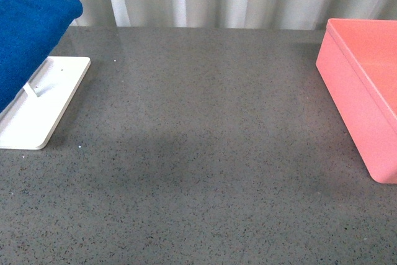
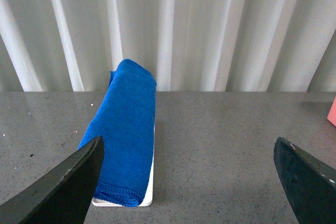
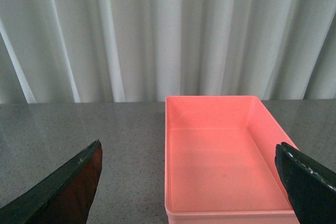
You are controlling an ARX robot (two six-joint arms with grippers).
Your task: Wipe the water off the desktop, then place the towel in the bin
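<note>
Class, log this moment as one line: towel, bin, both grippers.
towel: draped over white rack, untouched | bin: empty | left gripper: open, facing towel | right gripper: open, facing bin

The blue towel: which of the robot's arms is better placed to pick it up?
Probably the left. The towel sits draped over a white rack on the robot's left side, and the left gripper is open, facing it directly. The right gripper faces the bin instead.

Left claw (image 2: 189,141) gapes wide, jaws far apart; right claw (image 3: 188,144) is spread just as wide.
</note>
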